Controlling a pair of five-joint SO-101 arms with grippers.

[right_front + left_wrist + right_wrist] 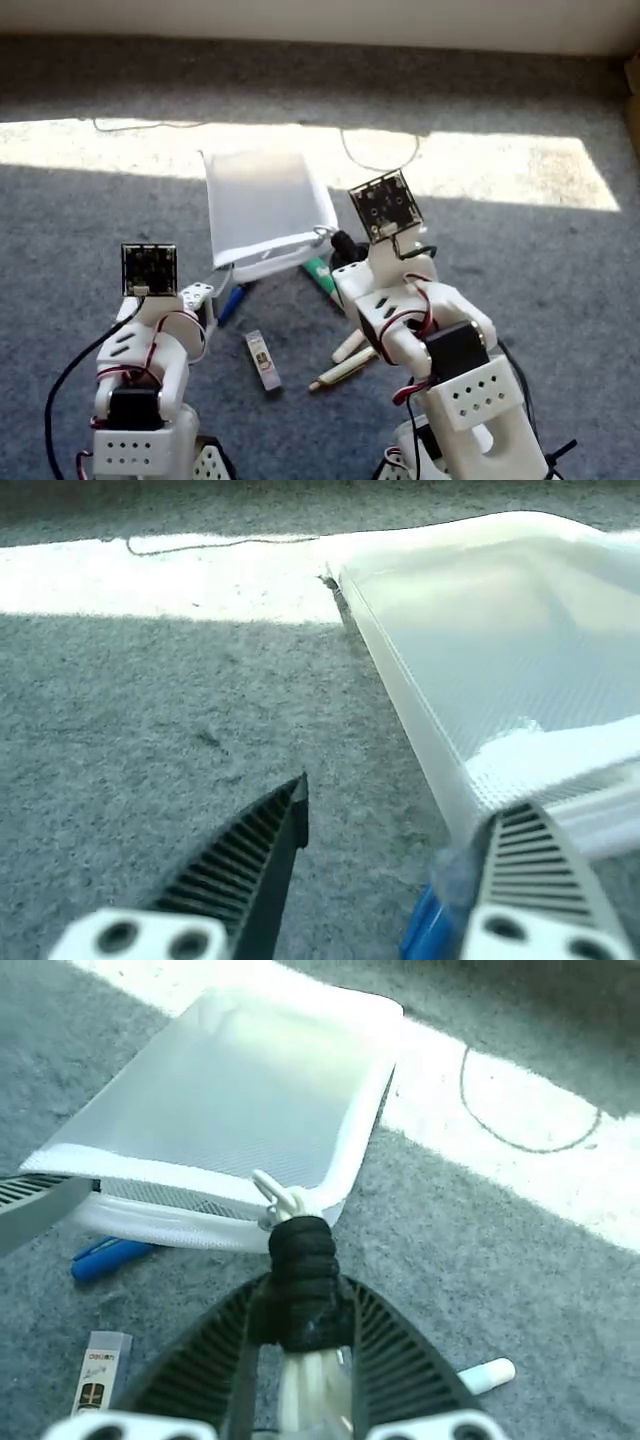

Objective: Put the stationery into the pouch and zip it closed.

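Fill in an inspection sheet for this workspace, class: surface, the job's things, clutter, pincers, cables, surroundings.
Surface: grey carpet, a sunlit band across it.
Job's things: white mesh pouch partly lifted; blue pen, green pen, small box and two cream pens outside it on the carpet.
Clutter: nothing seen.
Pincers: left pincer open at the pouch's near corner; right pincer shut on a black-wrapped pull at the pouch's zip end.
Cables: thin wire looped on the carpet beyond the pouch; red leads on the arms.
Surroundings: pale strip along the carpet's far edge.
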